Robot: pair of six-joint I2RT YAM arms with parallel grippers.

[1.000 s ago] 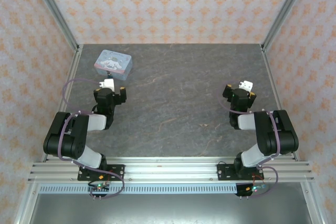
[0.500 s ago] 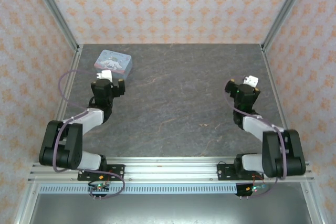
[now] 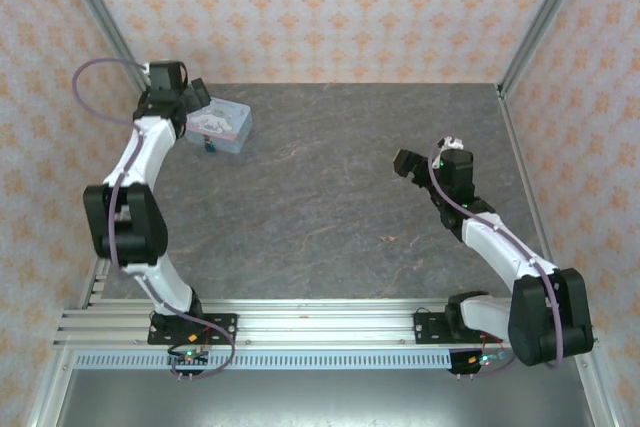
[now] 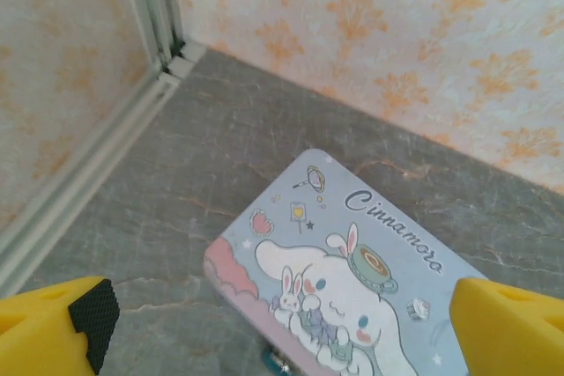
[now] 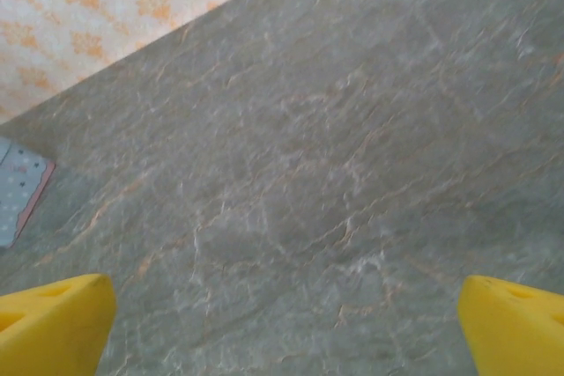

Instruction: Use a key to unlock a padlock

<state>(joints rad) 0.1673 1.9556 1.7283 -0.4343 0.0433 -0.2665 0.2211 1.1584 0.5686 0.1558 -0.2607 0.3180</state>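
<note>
Left pincer (image 4: 282, 330), spread wide and empty, hovers over the pale-blue rectangular cartoon-printed tin (image 4: 352, 270), probably to locate the tiny teal padlock (image 3: 210, 145) at its near edge. Right pincer (image 5: 286, 323), equally wide and empty, hangs over the grey stone-patterned tabletop (image 5: 291, 156).

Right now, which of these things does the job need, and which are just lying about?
Job: padlock, tin, left gripper, right gripper.
Lying about: nothing; the padlock sits at the tin's front edge.
</note>
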